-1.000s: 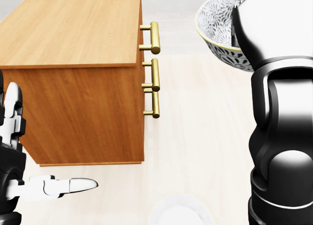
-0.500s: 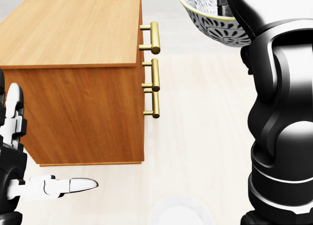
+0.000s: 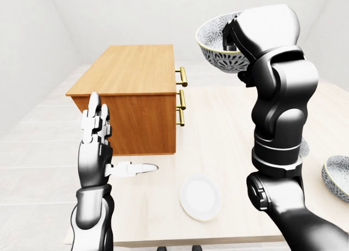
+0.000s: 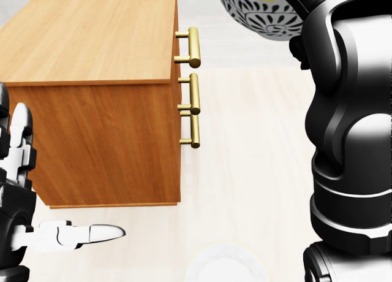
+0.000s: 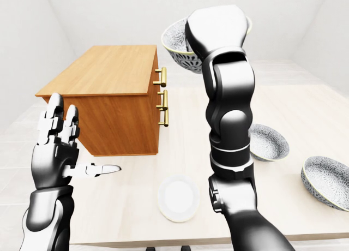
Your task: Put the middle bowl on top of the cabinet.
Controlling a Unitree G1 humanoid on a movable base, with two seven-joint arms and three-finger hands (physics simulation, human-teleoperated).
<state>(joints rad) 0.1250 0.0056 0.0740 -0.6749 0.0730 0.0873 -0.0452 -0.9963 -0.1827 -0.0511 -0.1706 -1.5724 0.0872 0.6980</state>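
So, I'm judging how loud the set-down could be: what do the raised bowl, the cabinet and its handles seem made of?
The bowl looks like glazed ceramic: glossy, dark-and-white leaf pattern, pale rim. The cabinet looks like wood or veneer: matte, with visible grain. The handles seem brass-like metal: golden, soft sheen.

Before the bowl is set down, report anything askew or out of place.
The bowl in the right robot hand is tilted, its rim lower on the left-eye view's left, high beside the cabinet, not over its top. Nothing else stands out.
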